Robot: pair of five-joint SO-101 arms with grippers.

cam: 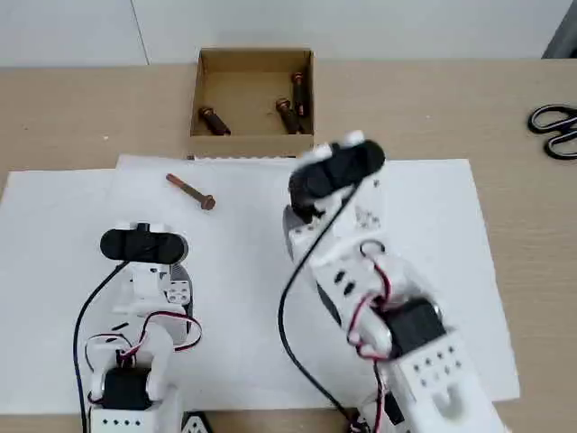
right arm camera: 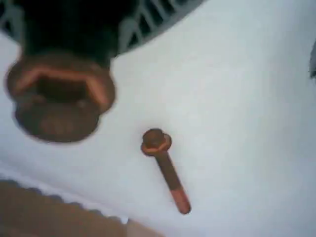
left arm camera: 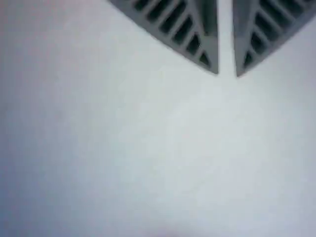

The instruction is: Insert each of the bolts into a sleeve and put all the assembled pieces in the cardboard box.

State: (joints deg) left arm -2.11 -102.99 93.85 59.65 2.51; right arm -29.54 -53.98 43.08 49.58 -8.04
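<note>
A copper bolt [right arm camera: 59, 96] hangs head-first close in the right wrist view, with my right gripper [right arm camera: 69, 37] shut on its shank; I cannot see whether a sleeve is on it. That arm [cam: 338, 171] stands just in front of the cardboard box [cam: 252, 144], which holds three assembled pieces [cam: 288, 113]. A loose bolt [cam: 191, 191] [right arm camera: 165, 168] lies on the white paper left of the arm. My left gripper [left arm camera: 227, 71] hovers over bare paper at the front left, its grey fingers [left arm camera: 197, 39] almost together with nothing between them.
A white paper sheet [cam: 433, 271] covers the wooden table in front of the box. Black scissors [cam: 554, 126] lie at the far right edge. The left arm [cam: 144, 248] sits near the front left.
</note>
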